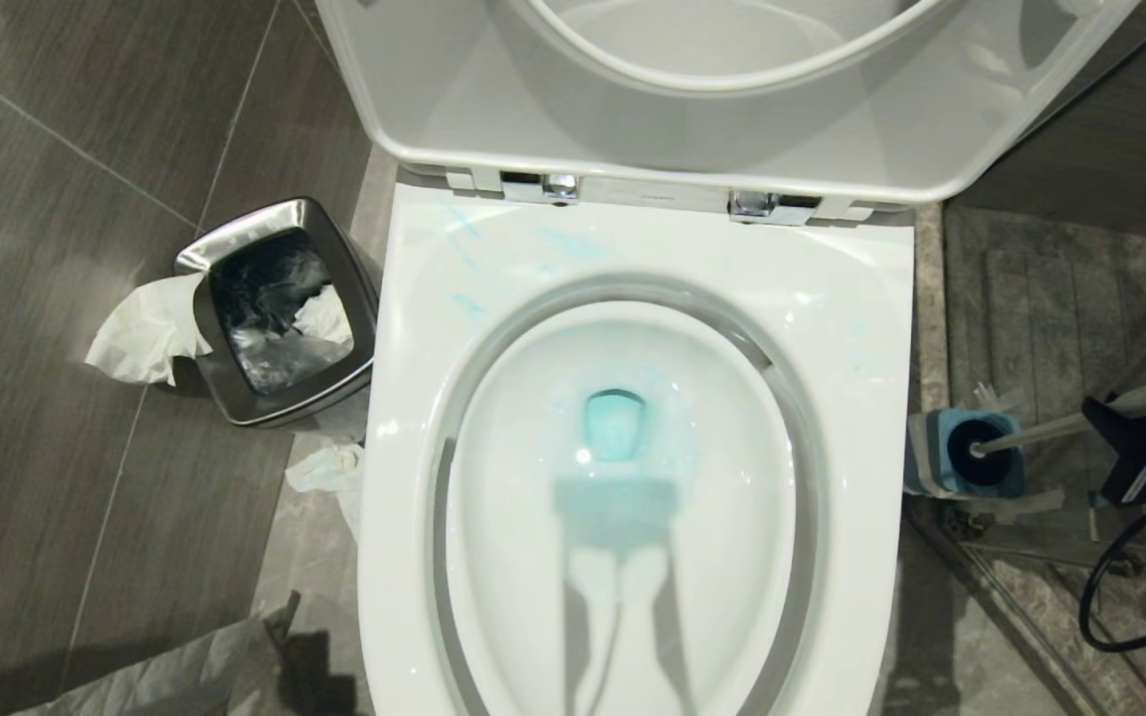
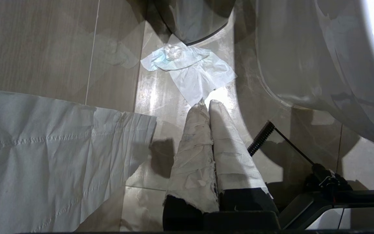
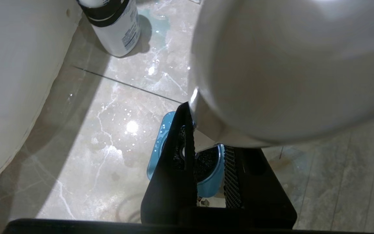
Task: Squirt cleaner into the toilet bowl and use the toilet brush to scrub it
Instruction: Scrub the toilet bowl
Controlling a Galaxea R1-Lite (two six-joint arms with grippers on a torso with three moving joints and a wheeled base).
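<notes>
Right jaws clamped on the brush handle, brush not yet lifted from its holder

Working left to right for you: the steel waste bin (image 1: 280,310) sits beside the pan with tissue (image 1: 145,333) draped over its edge; your left gripper (image 2: 206,105) hangs low over the floor, paper-wrapped jaws pressed together on nothing, out of the way. The toilet bowl (image 1: 633,467) has seat and lid up so the basin is open to you, with cleaner (image 1: 616,426) pooled turquoise at the drain and faint blue streaks on the rim. Right of the pan, the toilet brush (image 1: 1050,430) leans out of its blue-topped holder (image 1: 966,455), dark bristles down inside. Your right gripper (image 3: 208,159) has narrowed onto the pale handle, ready, I'd judge, for the lift.
</notes>
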